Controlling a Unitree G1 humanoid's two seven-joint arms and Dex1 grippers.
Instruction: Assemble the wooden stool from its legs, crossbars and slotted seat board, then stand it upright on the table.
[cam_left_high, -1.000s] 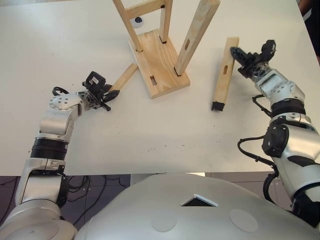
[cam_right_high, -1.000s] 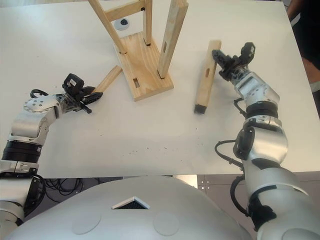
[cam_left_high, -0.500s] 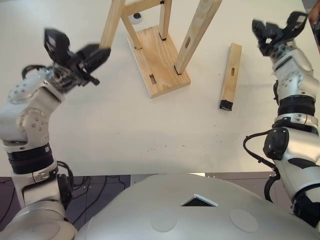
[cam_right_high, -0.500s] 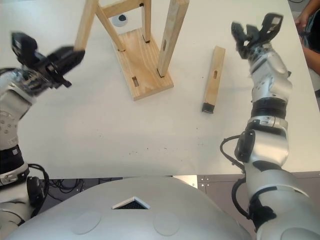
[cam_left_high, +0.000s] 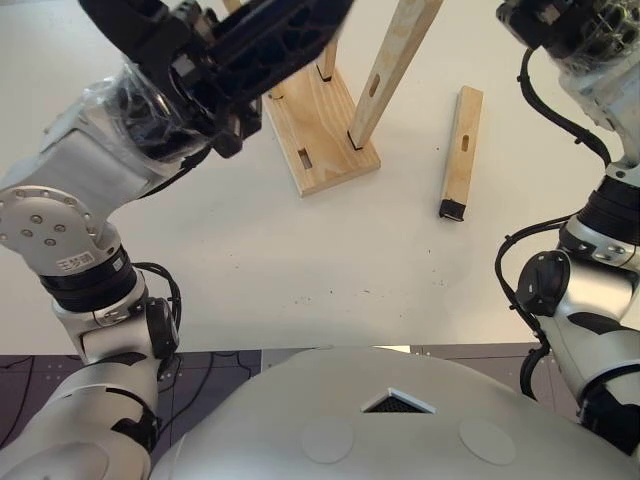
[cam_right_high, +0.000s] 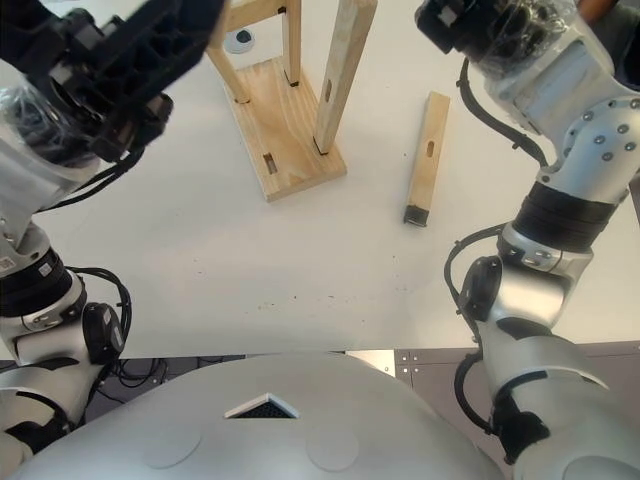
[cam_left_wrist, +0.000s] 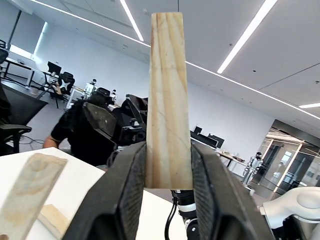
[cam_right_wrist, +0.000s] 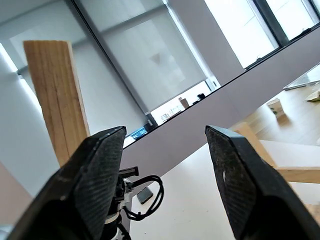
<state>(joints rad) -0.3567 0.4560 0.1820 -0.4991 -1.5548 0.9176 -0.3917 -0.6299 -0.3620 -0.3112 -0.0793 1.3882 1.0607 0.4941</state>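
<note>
Grips a crossbar (cam_left_wrist: 167, 100) in the left jaws, pinched flat between both fingers (cam_left_wrist: 125, 195), its free end projecting well past the fingertips. Holds the right jaws spread wide, with nothing between their fingers (cam_right_wrist: 97, 185). Carries both sets of jaws high above the bench (cam_left_high: 300, 270), the left over its left side and the right over its far right edge.

Finds the slotted seat board (cam_left_high: 325, 135) lying flat on the bench, below the left jaws and toward the right jaws. Counts three legs standing up out of that board:
- a thick leg (cam_left_high: 392, 65) with an oval slot, at the corner nearest the right jaws;
- a thinner leg (cam_right_high: 292, 45) behind it;
- a slanted leg (cam_right_high: 228, 68) on the side nearest the left jaws.

Notes a fitted crossbar (cam_right_high: 258, 14) joining the two thinner legs. Notes one open slot (cam_left_high: 306, 158) in the board's near part.

Records a loose leg (cam_left_high: 460, 150) lying flat on the bench, below the right jaws and clear of the board, slot facing up, dark cap on its near end. Records a small round object (cam_right_high: 238, 40) on the bench just beyond the board, partly hidden by the slanted leg.
</note>
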